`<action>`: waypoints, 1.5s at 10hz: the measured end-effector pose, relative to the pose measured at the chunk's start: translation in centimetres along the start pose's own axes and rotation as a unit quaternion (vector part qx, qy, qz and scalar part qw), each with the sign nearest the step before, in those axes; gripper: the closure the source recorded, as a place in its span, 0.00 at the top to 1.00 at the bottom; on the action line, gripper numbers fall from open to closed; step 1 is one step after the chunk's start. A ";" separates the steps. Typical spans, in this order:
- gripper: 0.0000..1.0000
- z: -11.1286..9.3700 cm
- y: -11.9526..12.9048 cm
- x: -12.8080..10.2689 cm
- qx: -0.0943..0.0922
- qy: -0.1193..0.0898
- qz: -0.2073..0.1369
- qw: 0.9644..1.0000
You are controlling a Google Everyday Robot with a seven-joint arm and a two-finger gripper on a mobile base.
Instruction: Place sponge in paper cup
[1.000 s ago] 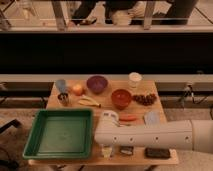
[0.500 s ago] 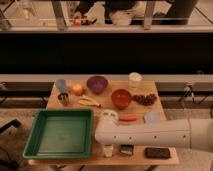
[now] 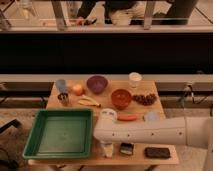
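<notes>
The sponge, a small pale yellow block, sits near the table's front edge, between the green tray and a small black-and-white object. The white paper cup stands upright at the back right of the table, well away from the sponge. My white arm reaches in from the right across the front of the table. Its gripper is at the arm's left end, directly over the sponge and largely hidden by the wrist.
A green tray fills the front left. Behind it are a blue-grey cup, a metal cup, an apple, a banana, a purple bowl, a red bowl, grapes and a carrot. A flat black rectangle lies front right.
</notes>
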 end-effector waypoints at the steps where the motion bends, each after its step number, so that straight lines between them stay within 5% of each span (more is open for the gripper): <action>1: 0.80 0.0 0.0 0.0 -0.003 0.002 -0.006 1.000; 9: 0.80 -0.4 -0.1 0.4 -0.019 -0.005 -0.033 0.999; 15: 0.79 0.2 0.4 0.3 -0.049 -0.008 -0.063 0.997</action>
